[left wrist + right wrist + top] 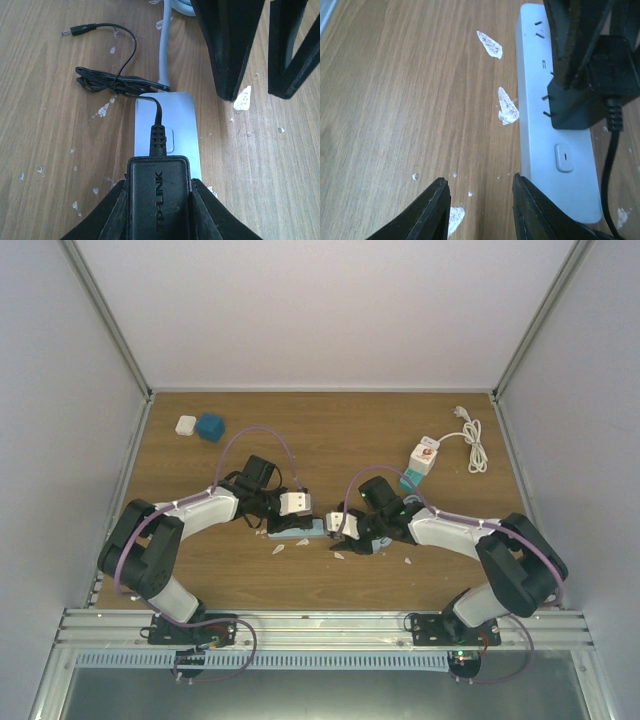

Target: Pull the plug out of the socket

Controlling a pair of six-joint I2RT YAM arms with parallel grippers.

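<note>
A black TP-LINK plug (157,195) sits on the pale socket strip (180,125), and my left gripper (158,182) is shut on its sides. From the right wrist view the plug (590,95) rests against the strip (540,145), with the left fingers (570,45) clamped on it. My right gripper (479,179) has its jaws apart over bare wood. Its right finger is held close to the strip's near corner. In the top view the left gripper (296,512) and right gripper (340,525) meet over the strip (300,530), and the plug is hidden there.
The plug's thin black cable (110,82) lies coiled beside the strip. A blue cube (210,427) and a white block (185,425) sit at the back left. A white adapter (425,457) with a white cord (472,440) lies at the back right. White chips (507,107) dot the wood.
</note>
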